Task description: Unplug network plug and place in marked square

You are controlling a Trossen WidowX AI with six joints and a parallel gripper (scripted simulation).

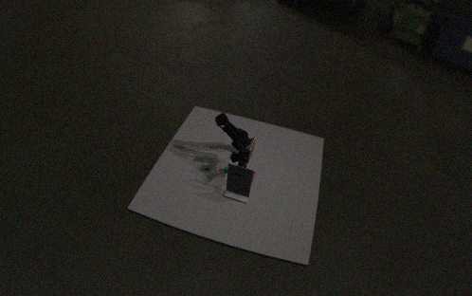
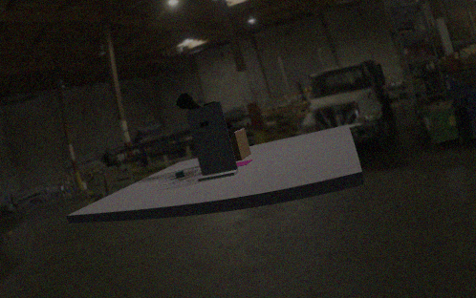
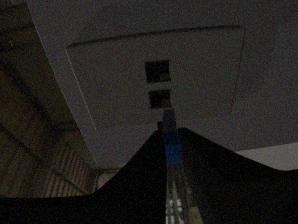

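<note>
The dark upright panel (image 1: 240,181) (image 2: 214,143) shows its back in the top and exterior views. In the wrist view its pale faceplate (image 3: 117,75) has an upper socket (image 3: 157,71) and a lower socket (image 3: 159,99). My gripper (image 3: 170,136) is shut on the plug, whose grey body (image 3: 170,119) and blue part (image 3: 173,150) show between and below the fingertips. The plug's front end is close to the lower socket's edge; I cannot tell if it is clear of it. The panel hides the gripper in the exterior view. A magenta patch (image 1: 254,176) (image 2: 245,163) lies beside the panel, possibly the marked square.
The dark arm (image 1: 233,134) stands behind the panel. A tan upright block (image 2: 243,144) is beyond the panel. Small teal things (image 1: 206,167) (image 1: 226,169) (image 2: 180,174) are on the panel's other side. The pale table (image 1: 284,209) (image 2: 296,162) carries them.
</note>
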